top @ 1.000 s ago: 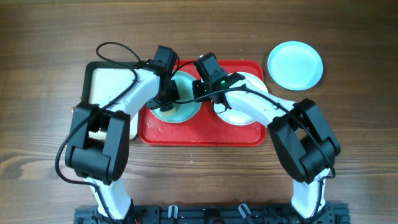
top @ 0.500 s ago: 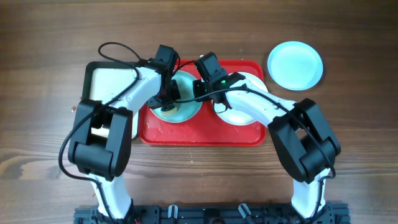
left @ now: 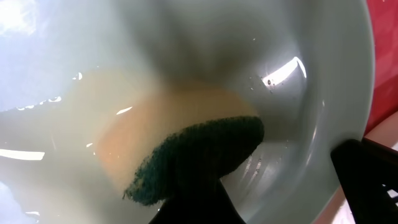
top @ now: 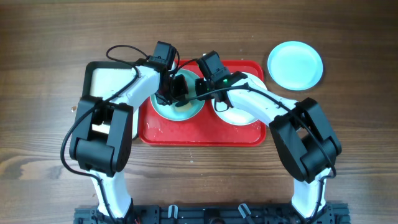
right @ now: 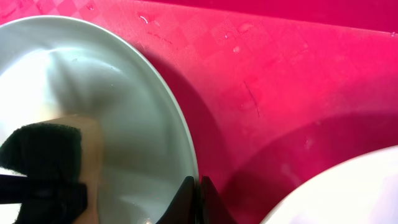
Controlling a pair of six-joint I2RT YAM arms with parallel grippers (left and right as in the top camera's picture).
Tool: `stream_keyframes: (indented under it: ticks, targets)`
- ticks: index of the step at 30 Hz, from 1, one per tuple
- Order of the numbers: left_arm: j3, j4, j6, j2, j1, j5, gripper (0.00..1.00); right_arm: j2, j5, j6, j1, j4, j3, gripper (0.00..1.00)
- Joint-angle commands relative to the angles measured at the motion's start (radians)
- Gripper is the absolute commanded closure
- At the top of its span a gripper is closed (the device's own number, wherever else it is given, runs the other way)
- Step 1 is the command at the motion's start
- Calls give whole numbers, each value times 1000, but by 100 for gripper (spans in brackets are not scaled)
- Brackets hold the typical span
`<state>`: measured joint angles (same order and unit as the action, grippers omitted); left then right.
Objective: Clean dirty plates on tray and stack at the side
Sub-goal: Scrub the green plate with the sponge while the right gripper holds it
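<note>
A pale light-blue plate lies on the left half of the red tray. My left gripper is shut on a yellow sponge with a dark green scrub face and presses it onto the inside of that plate. My right gripper is shut on the plate's right rim; the sponge shows at lower left in the right wrist view. A white plate lies on the tray's right half, partly under my right arm. Another light-blue plate lies on the table beyond the tray.
A black-rimmed tray with a cream inside stands left of the red tray. Water drops lie on the red tray floor. The wooden table surrounds everything.
The left gripper with the sponge has moved right across the plate. The plate has shifted or tilted slightly in the right gripper's hold.
</note>
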<state>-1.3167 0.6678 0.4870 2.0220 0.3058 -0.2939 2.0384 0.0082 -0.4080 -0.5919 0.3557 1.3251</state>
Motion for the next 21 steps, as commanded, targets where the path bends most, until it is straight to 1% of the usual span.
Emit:
stream_keyframes:
  ticks: [1, 6, 10, 12, 14, 16, 21]
  targets:
    - [41, -3, -20, -26, 6, -34, 96, 19, -42, -12, -16, -4, 8, 96]
    - [41, 9, -19, -203, -22, 82, 96, 19, -42, -12, -16, -4, 8, 96]
    - [41, 76, 1, -304, -48, 183, 95, 19, -42, -11, -16, -4, 8, 96]
    - [41, 121, 1, -325, -60, 225, 95, 19, -42, -11, -16, -4, 8, 96]
    - [41, 177, 40, -326, -73, 294, 95, 19, -42, -11, -16, -4, 8, 96]
    - [41, 217, 51, -324, -82, 338, 96, 19, -42, -12, -16, -4, 8, 96]
    - [42, 236, 53, -324, -84, 341, 95, 19, -42, -12, -16, -4, 8, 96]
